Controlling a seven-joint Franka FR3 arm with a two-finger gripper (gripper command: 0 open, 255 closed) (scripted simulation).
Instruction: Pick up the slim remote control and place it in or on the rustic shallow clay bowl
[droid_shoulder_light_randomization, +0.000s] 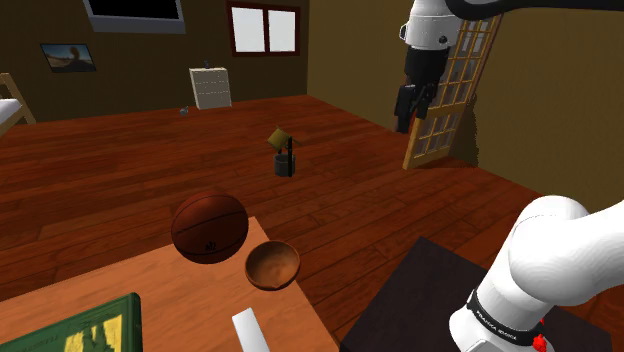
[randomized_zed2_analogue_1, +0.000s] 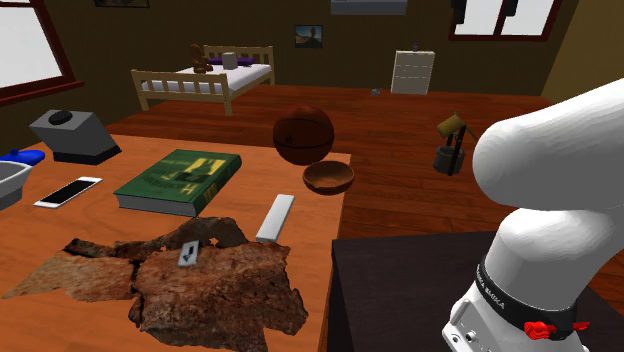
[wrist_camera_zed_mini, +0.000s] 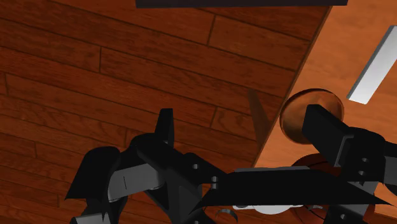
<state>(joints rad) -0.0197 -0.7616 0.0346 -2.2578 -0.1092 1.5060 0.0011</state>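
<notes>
The slim remote control (randomized_zed2_analogue_1: 275, 217) is a flat white-grey bar lying on the wooden table (randomized_zed2_analogue_1: 300, 235) near its edge, seen too as remote (droid_shoulder_light_randomization: 249, 330) and remote (wrist_camera_zed_mini: 375, 67). Just beyond it stands the shallow brown bowl (randomized_zed2_analogue_1: 328, 177), bowl (droid_shoulder_light_randomization: 272, 265), empty. In the wrist view the bowl (wrist_camera_zed_mini: 294, 118) is partly hidden behind one finger. My gripper (droid_shoulder_light_randomization: 408, 118) hangs high over the plank floor, well off the table's side, far from remote and bowl. Its black fingers (wrist_camera_zed_mini: 165, 130) stand apart, open with nothing between them.
A dark basketball (randomized_zed2_analogue_1: 303, 136) rests right behind the bowl. A green book (randomized_zed2_analogue_1: 178, 180), a white phone (randomized_zed2_analogue_1: 68, 191), a grey box (randomized_zed2_analogue_1: 72, 135) and a ragged brown hide (randomized_zed2_analogue_1: 190, 275) share the table. A small lamp (droid_shoulder_light_randomization: 282, 152) stands on the floor. The dark stand (droid_shoulder_light_randomization: 420, 290) is beside the table.
</notes>
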